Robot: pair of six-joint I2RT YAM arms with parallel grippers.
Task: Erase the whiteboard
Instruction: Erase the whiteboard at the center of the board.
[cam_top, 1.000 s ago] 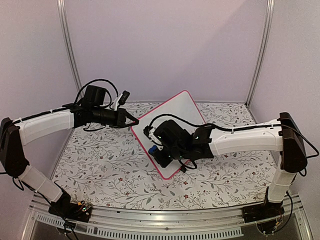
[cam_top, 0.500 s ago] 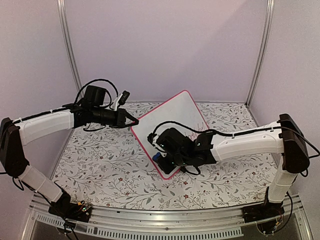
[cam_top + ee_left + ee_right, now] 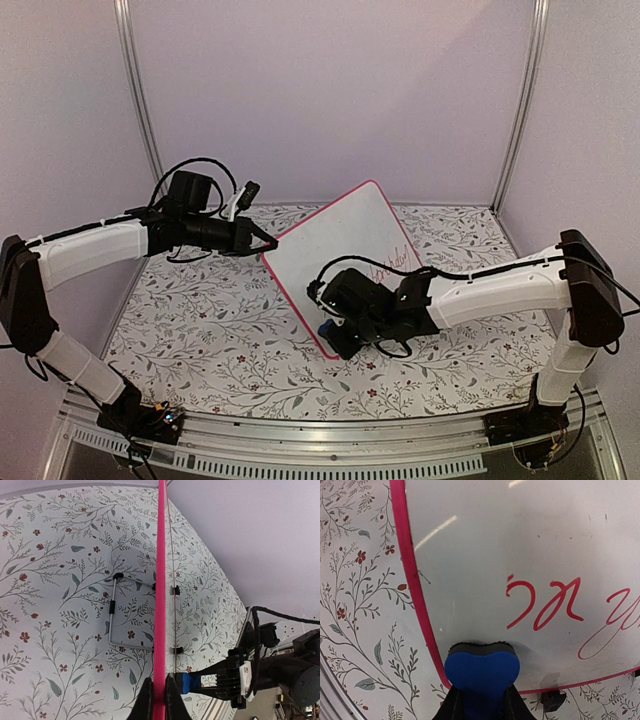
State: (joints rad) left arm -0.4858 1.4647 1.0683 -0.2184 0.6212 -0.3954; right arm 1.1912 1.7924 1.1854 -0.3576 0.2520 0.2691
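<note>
The whiteboard (image 3: 340,250), white with a pink-red frame, stands tilted at mid-table. Red handwriting (image 3: 392,262) shows on its right part and in the right wrist view (image 3: 555,605). My left gripper (image 3: 268,241) is shut on the board's left frame edge (image 3: 161,605), seen edge-on in the left wrist view. My right gripper (image 3: 335,335) is shut on a blue eraser (image 3: 481,672), its dark felt face pressed on the board near the lower corner. The eraser also shows in the left wrist view (image 3: 191,682). A black clip foot (image 3: 552,700) sits under the frame.
The table carries a floral cloth (image 3: 200,320). A wire stand (image 3: 114,615) props the board from behind. Pale walls with metal posts (image 3: 135,90) close the back and sides. A metal rail (image 3: 300,445) runs along the near edge.
My right gripper has slid the eraser down and to the right along the board toward its lower corner, uncovering red writing. The left gripper and the board have stayed still.
</note>
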